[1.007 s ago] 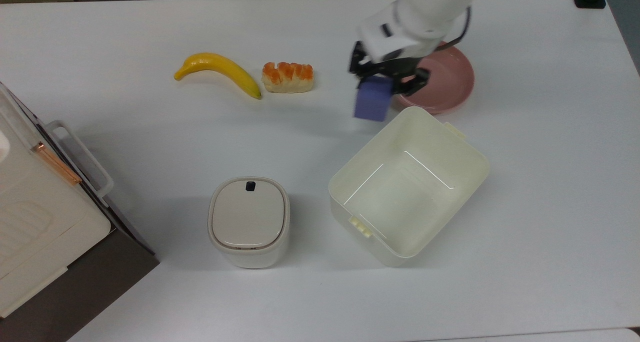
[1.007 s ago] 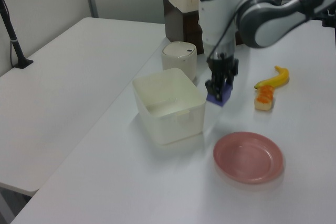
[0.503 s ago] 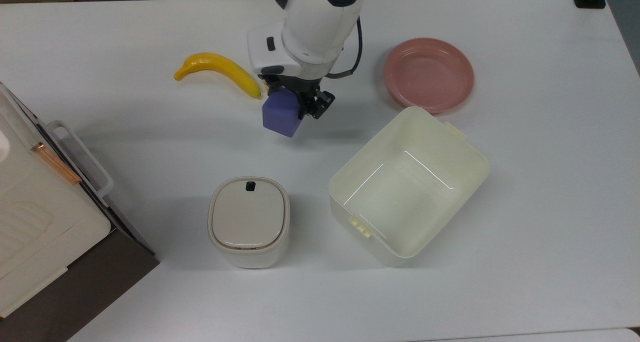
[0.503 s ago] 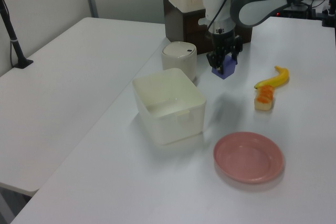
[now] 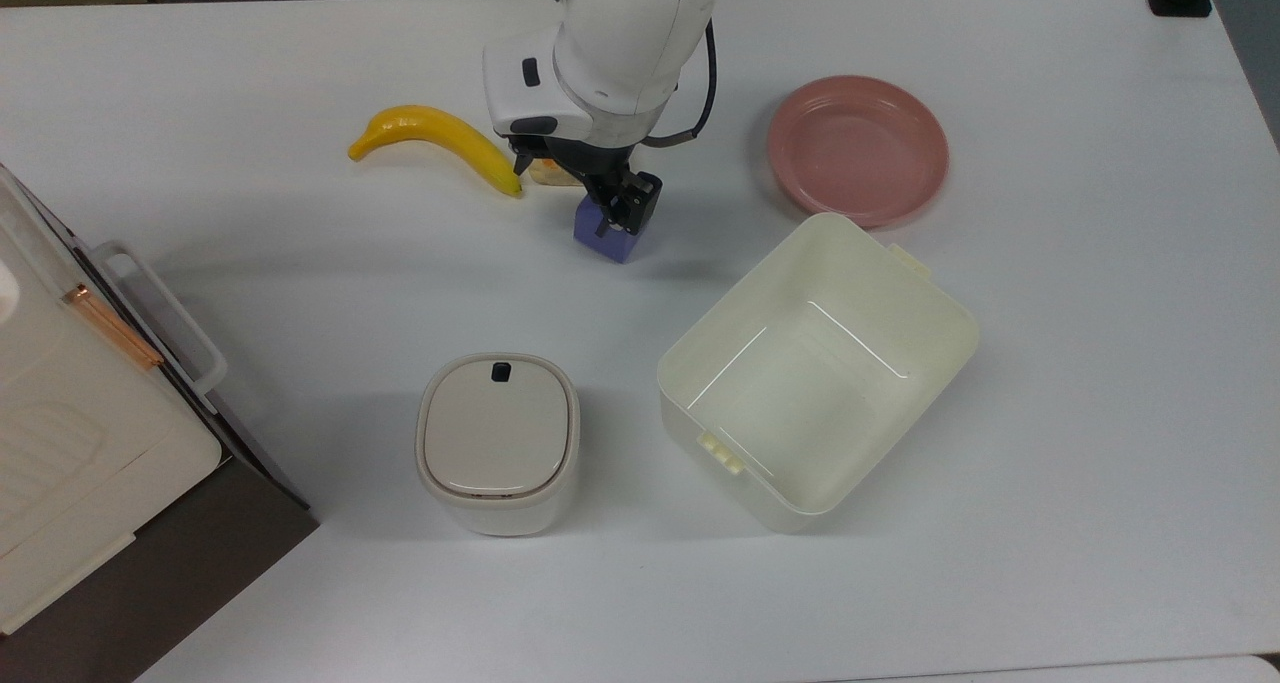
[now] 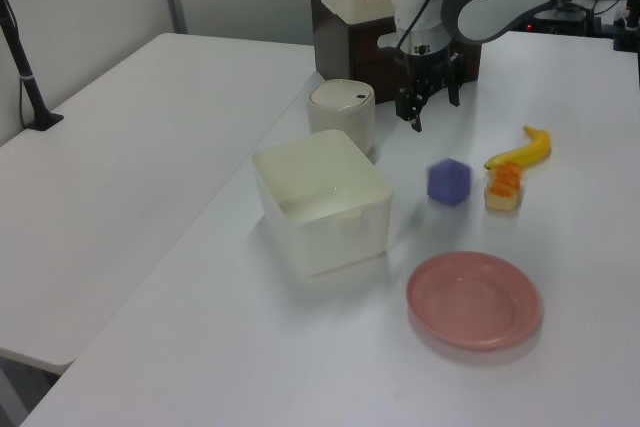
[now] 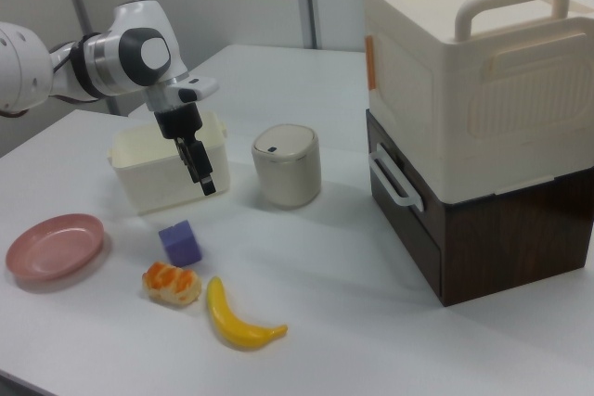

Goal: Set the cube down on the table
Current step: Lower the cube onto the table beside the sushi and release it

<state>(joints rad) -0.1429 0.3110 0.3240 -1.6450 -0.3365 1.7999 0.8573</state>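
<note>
The periwinkle cube rests on the white table, free of any grip. It lies beside the bread piece, between the banana and the cream bin. My gripper hangs open in the air above the cube, with clear space between them in the left view and the right view. In the top view one finger overlaps the cube's upper edge and the hand hides most of the bread.
A yellow banana lies beside the bread. The open cream bin, a pink plate and a lidded white canister stand nearby. A cream box on a brown cabinet fills one table end.
The gripper carried the cube from beside the pink plate toward the top view's left, then let it go. The cube now sits on the table and the gripper is above it.
</note>
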